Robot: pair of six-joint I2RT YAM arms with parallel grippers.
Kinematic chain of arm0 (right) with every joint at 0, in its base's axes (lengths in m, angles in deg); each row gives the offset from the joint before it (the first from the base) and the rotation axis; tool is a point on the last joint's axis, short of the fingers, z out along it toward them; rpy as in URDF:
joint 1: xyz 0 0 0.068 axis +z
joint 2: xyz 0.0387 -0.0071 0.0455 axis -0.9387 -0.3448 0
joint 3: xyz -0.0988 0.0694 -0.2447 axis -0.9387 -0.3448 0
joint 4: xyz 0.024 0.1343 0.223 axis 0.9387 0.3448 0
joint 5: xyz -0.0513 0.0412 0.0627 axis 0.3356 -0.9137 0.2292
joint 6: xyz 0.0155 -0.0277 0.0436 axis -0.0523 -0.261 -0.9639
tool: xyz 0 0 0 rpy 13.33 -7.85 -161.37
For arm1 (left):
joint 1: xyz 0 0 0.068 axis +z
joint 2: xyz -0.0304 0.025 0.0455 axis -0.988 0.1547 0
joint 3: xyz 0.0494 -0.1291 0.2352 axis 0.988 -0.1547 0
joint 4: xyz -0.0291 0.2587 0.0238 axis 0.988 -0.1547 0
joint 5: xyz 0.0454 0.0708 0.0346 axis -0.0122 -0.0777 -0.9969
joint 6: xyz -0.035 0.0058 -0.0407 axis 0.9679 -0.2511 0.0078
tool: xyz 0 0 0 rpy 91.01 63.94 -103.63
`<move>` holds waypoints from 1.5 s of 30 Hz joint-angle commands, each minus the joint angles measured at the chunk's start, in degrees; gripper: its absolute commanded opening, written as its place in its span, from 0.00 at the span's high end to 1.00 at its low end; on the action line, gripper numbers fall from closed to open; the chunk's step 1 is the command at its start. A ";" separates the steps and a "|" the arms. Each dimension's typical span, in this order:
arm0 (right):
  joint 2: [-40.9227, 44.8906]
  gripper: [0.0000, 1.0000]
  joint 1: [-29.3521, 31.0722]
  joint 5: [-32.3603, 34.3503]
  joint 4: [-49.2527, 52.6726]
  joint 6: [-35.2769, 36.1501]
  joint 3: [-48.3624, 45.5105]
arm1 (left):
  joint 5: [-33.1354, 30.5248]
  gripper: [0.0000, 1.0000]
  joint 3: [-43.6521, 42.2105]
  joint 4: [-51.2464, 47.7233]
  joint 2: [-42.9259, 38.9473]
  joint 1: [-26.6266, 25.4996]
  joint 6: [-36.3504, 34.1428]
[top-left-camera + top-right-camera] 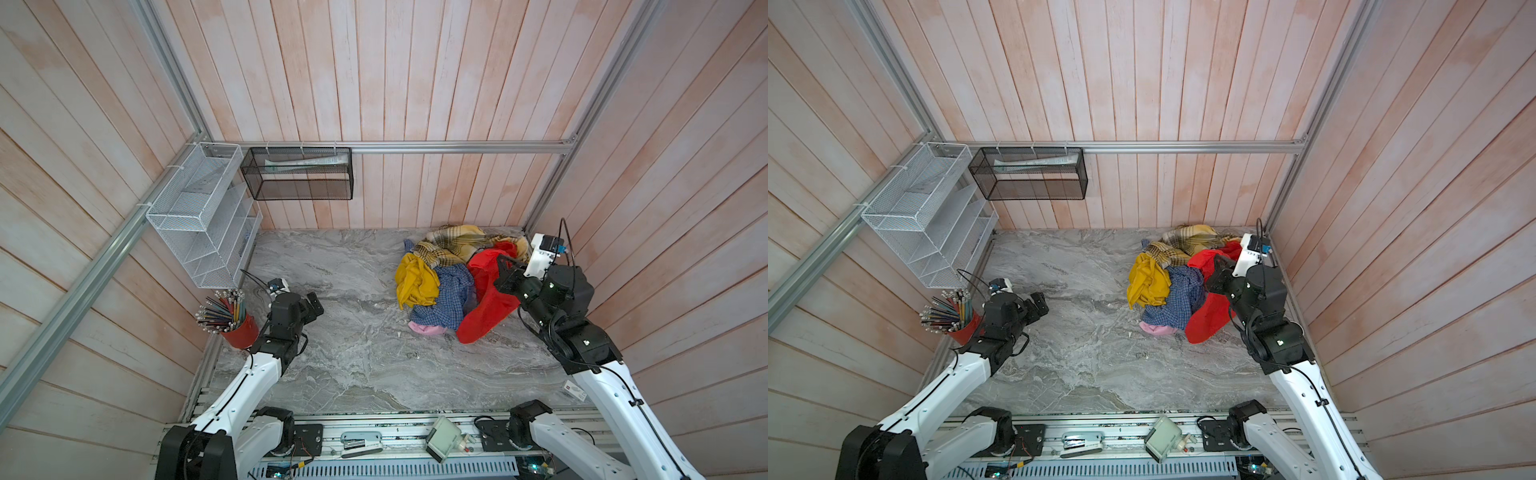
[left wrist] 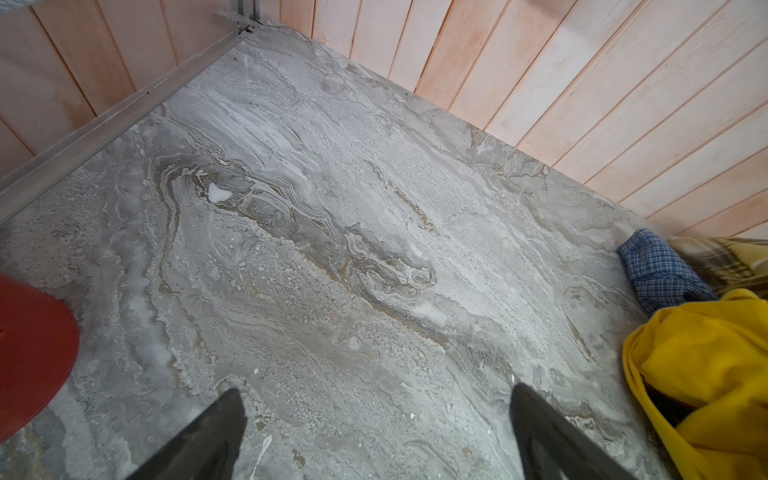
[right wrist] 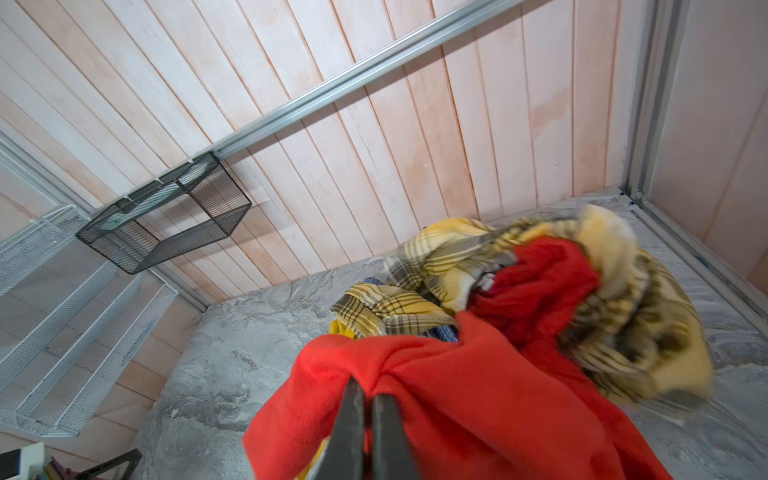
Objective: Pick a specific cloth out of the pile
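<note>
- The cloth (image 1: 484, 303) is on the right side of the pile (image 1: 415, 282), back right of the table (image 1: 353, 353). It's just beside the blue checked shirt (image 1: 444, 299), and its far end is tangled in the plaid piece (image 1: 457, 241).
- The right gripper (image 3: 368, 397) is pinched tight on a bunched fold of the red fabric.
- The left gripper (image 2: 374, 399) is spread wide with nothing in it, over bare table well apart from the pile.
- The cloth looks thick, soft and floppy, probably not slick. I'd expect it to stretch out long rather than come up as a lump.
- A thick gathered fold beats a single edge for grip. The plaid may drag along.
</note>
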 commanded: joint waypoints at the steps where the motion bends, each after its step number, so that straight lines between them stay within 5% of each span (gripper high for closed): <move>1: -0.44 1.00 2.00 -1.98 -4.55 2.23 3.05 | -0.98 0.00 1.30 0.90 0.61 -0.30 -0.49; 20: -8.56 1.00 10.09 4.38 -3.94 17.71 24.67 | -0.98 0.00 1.09 2.12 1.79 -1.03 -0.10; 26: -11.19 1.00 10.11 18.48 0.24 23.68 27.18 | -0.73 0.00 1.09 2.55 2.48 -1.50 0.03; 30: -14.62 1.00 9.72 21.46 4.62 26.59 27.11 | -0.65 0.00 1.43 2.66 3.07 -1.88 0.12; 45: -18.10 1.00 -16.07 9.97 12.66 17.18 5.40 | -1.25 0.00 1.02 3.38 4.26 -3.77 0.85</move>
